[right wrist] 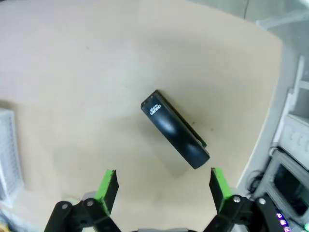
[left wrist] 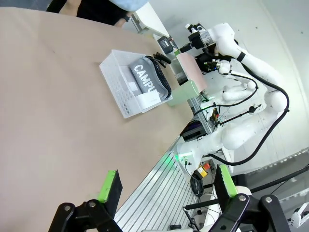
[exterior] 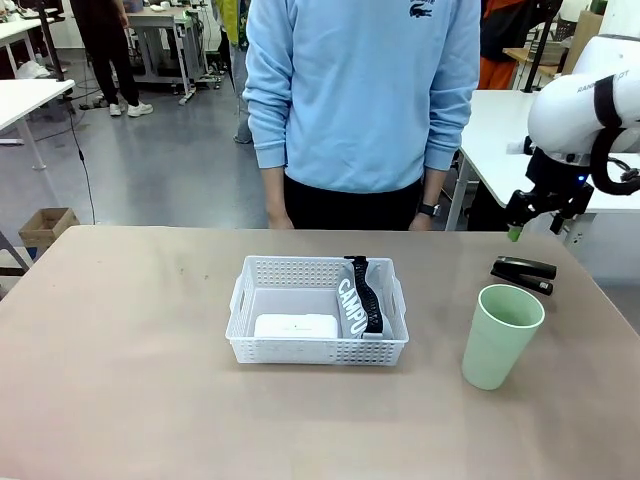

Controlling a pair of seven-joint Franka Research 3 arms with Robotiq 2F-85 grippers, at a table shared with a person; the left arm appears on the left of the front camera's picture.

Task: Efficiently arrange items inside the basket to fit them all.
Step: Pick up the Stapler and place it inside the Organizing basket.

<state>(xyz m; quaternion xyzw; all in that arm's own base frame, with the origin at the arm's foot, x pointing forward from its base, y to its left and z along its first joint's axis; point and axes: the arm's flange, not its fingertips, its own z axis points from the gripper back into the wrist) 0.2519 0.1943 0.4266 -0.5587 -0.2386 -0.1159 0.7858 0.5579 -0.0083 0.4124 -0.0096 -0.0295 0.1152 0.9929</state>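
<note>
Right gripper (right wrist: 163,181) wide open over stapler (right wrist: 175,129)

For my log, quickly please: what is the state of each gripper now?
Left gripper: open, holding nothing.
Right gripper: open, holding nothing, over the stapler.

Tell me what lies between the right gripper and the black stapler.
Nothing: the stretch is bare. In the right wrist view the open right gripper looks straight at the black stapler lying on the table, with nothing between.
</note>
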